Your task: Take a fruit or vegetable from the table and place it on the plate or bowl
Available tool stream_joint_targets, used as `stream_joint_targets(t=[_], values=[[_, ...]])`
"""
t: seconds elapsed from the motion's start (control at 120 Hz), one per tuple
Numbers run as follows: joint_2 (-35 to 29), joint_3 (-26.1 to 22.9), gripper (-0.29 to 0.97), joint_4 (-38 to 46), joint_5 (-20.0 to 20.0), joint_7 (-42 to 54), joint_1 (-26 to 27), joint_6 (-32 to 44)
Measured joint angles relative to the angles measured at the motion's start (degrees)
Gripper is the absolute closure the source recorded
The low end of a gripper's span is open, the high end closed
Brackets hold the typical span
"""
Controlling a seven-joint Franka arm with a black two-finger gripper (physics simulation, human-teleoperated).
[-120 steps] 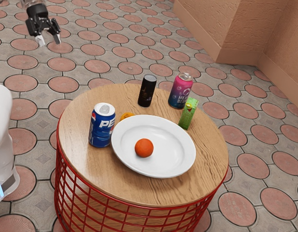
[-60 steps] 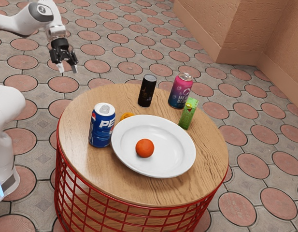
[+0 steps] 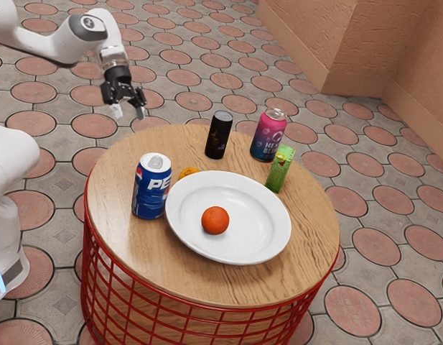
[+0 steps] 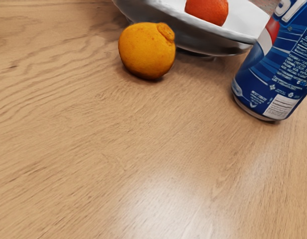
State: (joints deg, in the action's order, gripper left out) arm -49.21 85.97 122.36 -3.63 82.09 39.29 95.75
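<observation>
Hanging at the exterior view's upper left, our black two-finger gripper (image 3: 128,109) points down near the far-left rim of the round wooden table (image 3: 128,237) on its red wire base. We see the jaws spread apart with nothing between them.

Next toward the exterior view's right stands the blue Pepsi can (image 3: 151,185), upright on the wood. Just beside it, tucked against the rim of the white round plate (image 3: 260,230), lies the yellow-orange citrus fruit (image 3: 187,172). It sits on the table, well apart from our jaws.

On the plate rests a round orange-red fruit (image 3: 215,220), near its middle. Behind the plate stand a black can (image 3: 219,134) and a pink can (image 3: 268,134), and a green carton (image 3: 279,168) stands just off the plate's far-right rim.

From the wrist we look across bare wood at the citrus fruit (image 4: 147,50), which touches the plate's underside (image 4: 208,44), with the orange-red fruit (image 4: 207,10) above it and the Pepsi can (image 4: 275,69) close by.
</observation>
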Motion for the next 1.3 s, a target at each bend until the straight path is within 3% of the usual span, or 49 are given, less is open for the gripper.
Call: stream_joint_targets(t=[0.542, 0.692, 1.3], values=[[0.24, -6.23, 0.00, 4.01, -1.01, -3.16, -5.01, 1.72], [0.38, -9.75, 0.00, 8.52, -0.71, -3.62, -7.63, 3.59], [0.51, -11.85, 0.00, 13.57, 1.29, -4.73, -7.64, 11.00]])
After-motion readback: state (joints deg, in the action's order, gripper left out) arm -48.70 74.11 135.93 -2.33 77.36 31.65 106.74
